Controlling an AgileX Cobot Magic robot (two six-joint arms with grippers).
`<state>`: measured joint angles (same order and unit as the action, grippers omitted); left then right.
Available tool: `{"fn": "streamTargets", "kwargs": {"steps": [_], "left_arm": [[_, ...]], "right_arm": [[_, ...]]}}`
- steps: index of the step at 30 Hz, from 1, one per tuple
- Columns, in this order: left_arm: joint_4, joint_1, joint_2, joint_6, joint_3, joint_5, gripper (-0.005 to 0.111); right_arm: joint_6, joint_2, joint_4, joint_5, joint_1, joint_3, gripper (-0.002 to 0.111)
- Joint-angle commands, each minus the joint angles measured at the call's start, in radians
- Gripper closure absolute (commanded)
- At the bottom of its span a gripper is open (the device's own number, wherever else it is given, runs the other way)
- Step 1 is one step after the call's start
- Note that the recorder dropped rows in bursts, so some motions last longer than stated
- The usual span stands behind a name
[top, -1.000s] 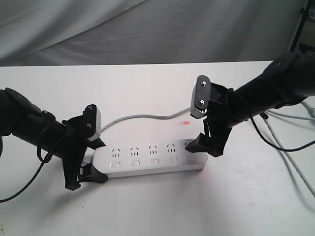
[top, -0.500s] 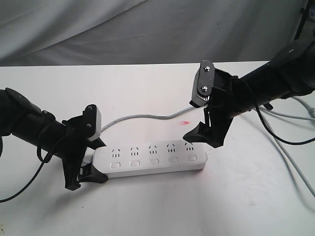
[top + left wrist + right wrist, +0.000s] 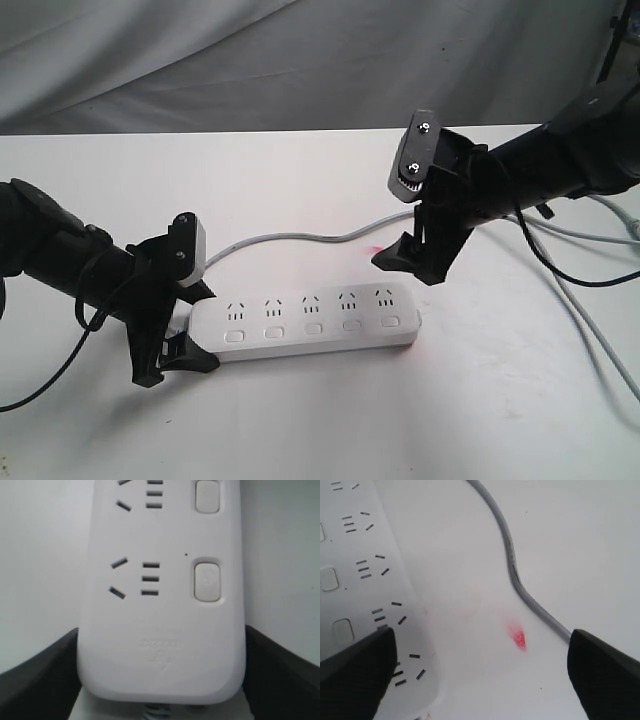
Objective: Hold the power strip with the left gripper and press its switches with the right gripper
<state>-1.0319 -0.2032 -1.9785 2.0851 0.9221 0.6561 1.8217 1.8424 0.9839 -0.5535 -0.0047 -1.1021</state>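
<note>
The white power strip lies flat on the white table, its five sockets in a row with the switches below them. My left gripper is shut on the strip's left, cord end; in the left wrist view its black fingers press both sides of the power strip, with one of the switches close ahead. My right gripper hangs open above and just behind the strip's right end, touching nothing. The right wrist view shows the right gripper over bare table, the power strip to one side.
The strip's grey cord curves across the table behind it and shows as the cord in the right wrist view. A small red mark lies on the table under the right gripper. Loose cables trail at the right. Grey cloth hangs behind.
My right gripper has lifted off the strip's right end and drawn up and back. The left gripper and the strip have not moved.
</note>
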Motion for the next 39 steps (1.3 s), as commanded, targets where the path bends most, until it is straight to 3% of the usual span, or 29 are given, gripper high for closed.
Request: {"fn": "streamTargets", "kwargs": {"steps": [1,11,13,17,24,31,39], "left_arm": [[0.015,-0.007,-0.001,0.009,0.003,-0.027,0.107],[0.015,-0.007,-0.001,0.009,0.003,-0.027,0.107],[0.015,-0.007,-0.001,0.009,0.003,-0.027,0.107],[0.015,-0.007,-0.001,0.009,0.003,-0.027,0.107],[0.015,-0.007,-0.001,0.009,0.003,-0.027,0.107],[0.015,-0.007,-0.001,0.009,0.003,-0.027,0.107],[0.015,-0.007,-0.001,0.009,0.003,-0.027,0.107]], "right_arm": [[0.002,-0.008,0.027,-0.006,-0.005,-0.005,0.028],[0.000,-0.008,0.100,-0.010,-0.005,-0.005,0.076],[-0.055,-0.008,0.100,-0.013,-0.005,-0.005,0.080],[-0.174,-0.008,0.100,-0.021,-0.005,-0.005,0.080],[-0.177,-0.008,0.202,-0.044,-0.005,-0.005,0.080],[-0.177,-0.014,0.387,-0.208,-0.005,-0.005,0.081],[-0.177,-0.011,0.391,-0.320,-0.005,-0.005,0.081]]}}
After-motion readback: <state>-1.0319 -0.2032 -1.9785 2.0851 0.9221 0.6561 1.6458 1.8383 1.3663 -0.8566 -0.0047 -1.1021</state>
